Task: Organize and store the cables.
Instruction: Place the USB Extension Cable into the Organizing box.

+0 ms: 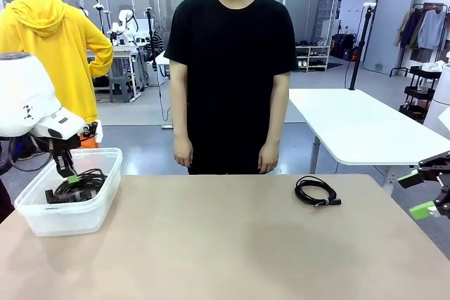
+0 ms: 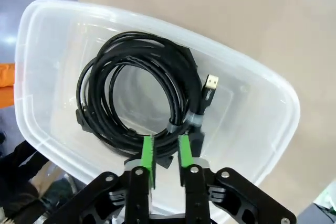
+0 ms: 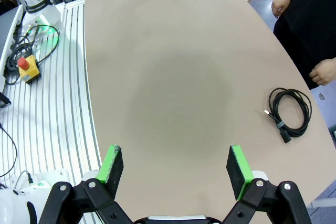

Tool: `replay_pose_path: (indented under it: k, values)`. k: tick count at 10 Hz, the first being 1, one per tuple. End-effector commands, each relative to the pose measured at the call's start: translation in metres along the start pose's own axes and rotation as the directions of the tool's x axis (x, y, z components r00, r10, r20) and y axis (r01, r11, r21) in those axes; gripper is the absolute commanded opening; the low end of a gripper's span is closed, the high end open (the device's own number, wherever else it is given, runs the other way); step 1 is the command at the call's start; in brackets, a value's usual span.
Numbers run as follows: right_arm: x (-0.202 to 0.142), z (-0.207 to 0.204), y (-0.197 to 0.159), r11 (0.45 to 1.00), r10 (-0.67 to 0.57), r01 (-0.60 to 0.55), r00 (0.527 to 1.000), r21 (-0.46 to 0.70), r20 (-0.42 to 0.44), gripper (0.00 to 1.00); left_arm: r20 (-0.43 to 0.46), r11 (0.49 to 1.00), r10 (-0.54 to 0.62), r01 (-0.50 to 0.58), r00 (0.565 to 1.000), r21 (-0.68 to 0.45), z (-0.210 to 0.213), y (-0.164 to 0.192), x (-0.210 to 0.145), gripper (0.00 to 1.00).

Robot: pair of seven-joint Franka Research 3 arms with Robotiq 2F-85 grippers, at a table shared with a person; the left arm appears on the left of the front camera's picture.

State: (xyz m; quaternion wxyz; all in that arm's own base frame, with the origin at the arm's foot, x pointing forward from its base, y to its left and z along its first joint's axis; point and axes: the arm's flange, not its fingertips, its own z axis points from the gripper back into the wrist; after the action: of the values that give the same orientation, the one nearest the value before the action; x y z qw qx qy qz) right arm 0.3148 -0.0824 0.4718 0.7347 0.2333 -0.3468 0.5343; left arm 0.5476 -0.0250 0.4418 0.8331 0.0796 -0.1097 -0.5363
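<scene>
Holding one coiled cable down in the clear bin for storage, our left gripper pinches it; our right gripper hangs spread, loose cable ahead.

Left arm reaches steeply down. Left tool points downward, fingers pinched near-together on cable coil. Right tool hovers low at far right, jaws spread wide.

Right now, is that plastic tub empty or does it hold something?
Not empty: coiled black cables lie inside the tub.
</scene>
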Motion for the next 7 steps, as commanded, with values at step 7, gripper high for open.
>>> replay_pose_path:
  k: [7]
  values:
    - [0.0003,0.0005,-0.0011,1.0,0.006,-0.006,1.0,0.002,0.015,1.0,0.031,0.999,-0.004,0.005,1.0,-0.038,0.0126,-0.0049,-0.0092,0.69]
